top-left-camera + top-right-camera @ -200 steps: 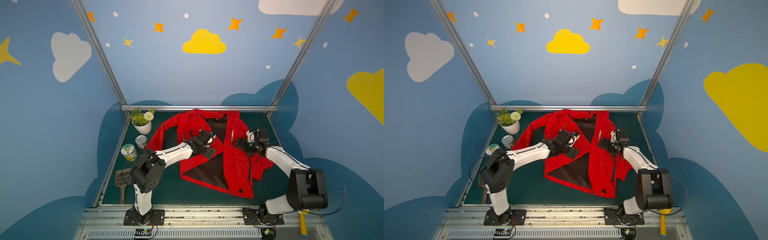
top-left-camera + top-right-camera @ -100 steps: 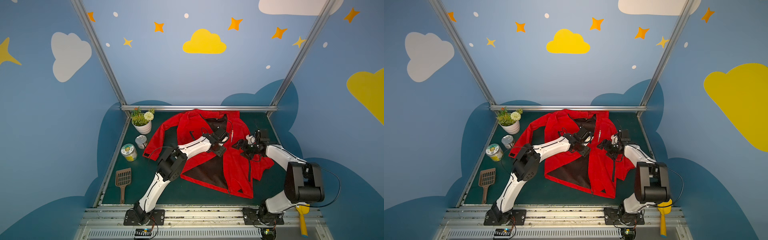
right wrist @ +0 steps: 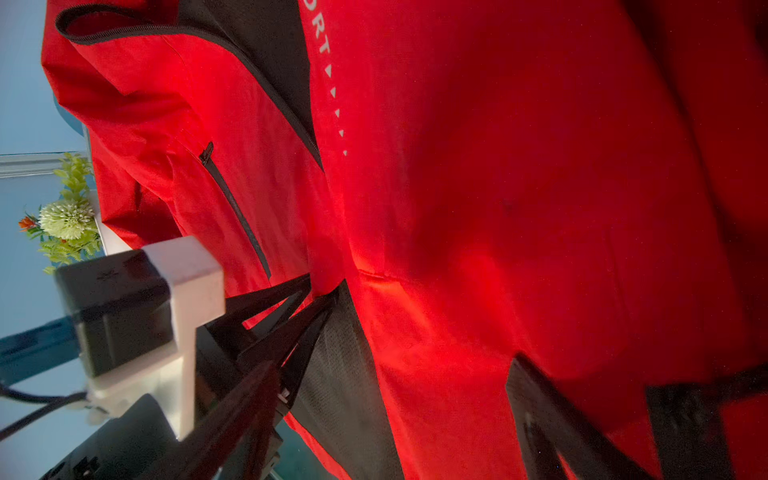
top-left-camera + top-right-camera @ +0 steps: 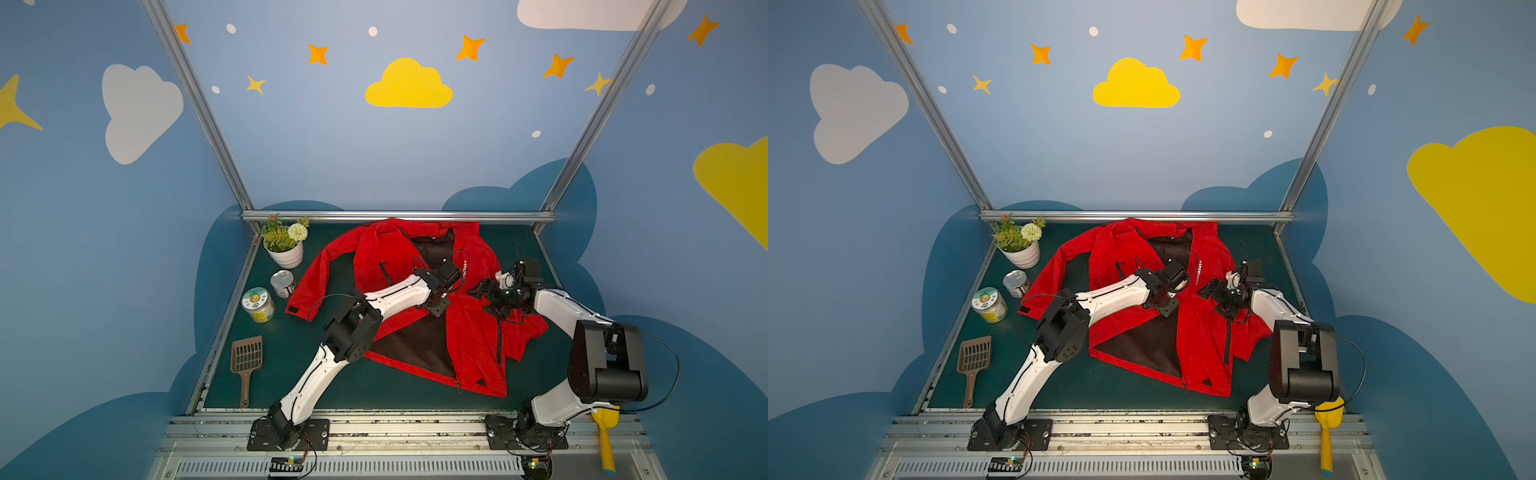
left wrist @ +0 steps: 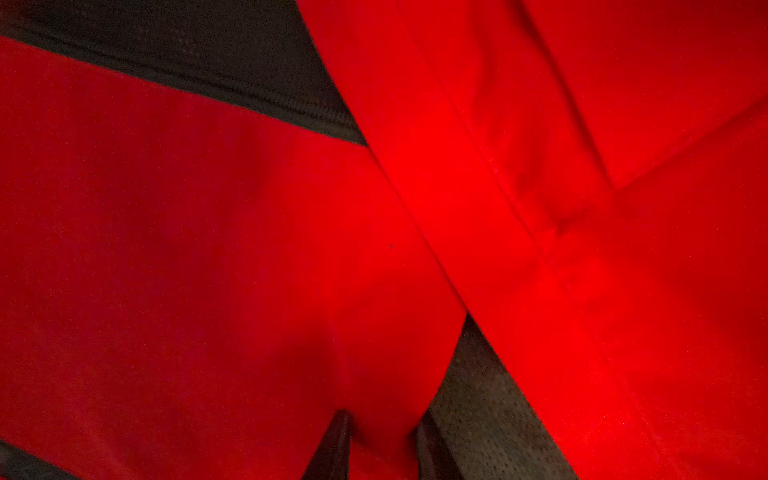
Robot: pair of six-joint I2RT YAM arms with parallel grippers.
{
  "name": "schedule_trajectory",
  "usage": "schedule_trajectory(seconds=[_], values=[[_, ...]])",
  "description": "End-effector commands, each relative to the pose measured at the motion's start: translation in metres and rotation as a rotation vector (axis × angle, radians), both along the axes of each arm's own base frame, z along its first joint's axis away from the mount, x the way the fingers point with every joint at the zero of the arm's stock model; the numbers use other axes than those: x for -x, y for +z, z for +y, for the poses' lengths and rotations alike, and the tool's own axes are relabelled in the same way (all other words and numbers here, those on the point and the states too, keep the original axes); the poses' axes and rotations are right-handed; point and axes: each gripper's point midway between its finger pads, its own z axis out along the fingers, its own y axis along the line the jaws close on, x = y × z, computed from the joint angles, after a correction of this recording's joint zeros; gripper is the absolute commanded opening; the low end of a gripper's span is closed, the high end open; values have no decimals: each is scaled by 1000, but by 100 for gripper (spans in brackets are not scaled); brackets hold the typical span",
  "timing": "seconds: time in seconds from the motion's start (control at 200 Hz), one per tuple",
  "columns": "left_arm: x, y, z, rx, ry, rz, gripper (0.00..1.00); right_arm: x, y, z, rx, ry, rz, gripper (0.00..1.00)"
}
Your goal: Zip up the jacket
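Note:
The red jacket (image 4: 473, 345) (image 4: 1204, 345) lies spread on the green table, front open, with black lining showing between its two panels. My left gripper (image 4: 449, 291) (image 4: 1177, 291) reaches over the jacket's middle, tips down on a front panel's edge. In the left wrist view its fingertips (image 5: 340, 440) stand close together with a fold of red jacket (image 5: 208, 249) pinched between them, beside the black mesh lining (image 5: 490, 415). My right gripper (image 4: 482, 299) (image 4: 1214, 297) (image 3: 386, 436) hovers open just to the right, over the other panel (image 3: 498, 208), holding nothing.
A potted plant (image 4: 284, 247), a tin can (image 4: 282, 283) and a labelled jar (image 4: 258, 305) stand left of the jacket's sleeve. A brown scoop (image 4: 246, 357) lies front left. A yellow shovel (image 4: 606, 436) hangs by the right arm's base. A metal rail (image 4: 399, 216) bounds the back.
My left arm has stretched rightward across the jacket, and its jaws have closed from wide open onto the red fabric. The right gripper has stayed open and barely moved.

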Motion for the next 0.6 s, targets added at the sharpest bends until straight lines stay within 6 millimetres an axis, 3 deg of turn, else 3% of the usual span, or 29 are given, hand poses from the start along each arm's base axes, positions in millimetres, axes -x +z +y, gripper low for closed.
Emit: schedule_trajectory(seconds=[0.0,0.26,0.486,0.596], values=[[-5,18,5,-11,15,-34,17,6,-10,-3,0,-1,29,87],[-3,37,22,-54,5,-85,3,7,-17,-7,-8,-10,45,87],[31,53,49,-33,17,-70,3,6,-10,-5,-36,4,34,87],[50,61,57,41,36,-58,3,7,1,5,-103,27,21,86]])
